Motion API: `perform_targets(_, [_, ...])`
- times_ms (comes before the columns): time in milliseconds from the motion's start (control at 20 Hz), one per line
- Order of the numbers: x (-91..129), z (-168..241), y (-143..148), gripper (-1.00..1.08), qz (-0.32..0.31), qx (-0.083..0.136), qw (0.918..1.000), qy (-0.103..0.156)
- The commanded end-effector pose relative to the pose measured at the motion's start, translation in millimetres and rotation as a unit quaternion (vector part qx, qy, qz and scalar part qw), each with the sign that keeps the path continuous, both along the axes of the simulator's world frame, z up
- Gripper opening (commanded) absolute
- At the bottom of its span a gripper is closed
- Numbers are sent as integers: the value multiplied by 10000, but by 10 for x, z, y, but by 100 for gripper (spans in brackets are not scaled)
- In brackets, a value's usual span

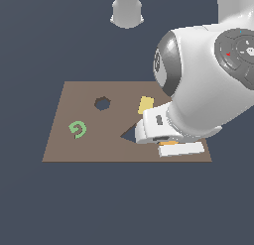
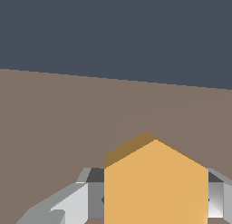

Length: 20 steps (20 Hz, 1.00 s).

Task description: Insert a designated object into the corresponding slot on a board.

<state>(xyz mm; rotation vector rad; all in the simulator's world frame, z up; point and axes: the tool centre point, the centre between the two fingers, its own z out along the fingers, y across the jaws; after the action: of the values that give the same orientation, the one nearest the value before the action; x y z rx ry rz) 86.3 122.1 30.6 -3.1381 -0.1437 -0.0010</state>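
While your gripper (image 2: 154,205) hangs low over the board (image 1: 74,150) near its edge at the exterior view's right, its fingers (image 2: 68,202) sit closed against both flanks of the orange hexagonal block (image 2: 156,187), clamping it between them. You can see in the wrist view that one corner of the block points away from the camera, out over bare brown board. From the exterior view only a thin orange sliver (image 1: 168,143) shows beneath the hand, yet that view alone gives you the hexagonal slot (image 1: 102,103), well apart toward its left, plus the dark triangular cut-out (image 1: 130,134), yellow block (image 1: 146,104) and green spiral (image 1: 77,129).
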Motion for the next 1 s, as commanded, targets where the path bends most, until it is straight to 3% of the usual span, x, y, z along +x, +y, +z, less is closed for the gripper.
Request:
perform_targets(0, [0,0,0,-100,0,0,10000,0])
perform_targets(300, [7,3,-86,-100,-207,0,9998,0])
perform_targets(600, [6,13,-343,-100,-826,1,9966,0])
perform_targets(950, [-88,33,-829,-100,-2006,2,9797,1])
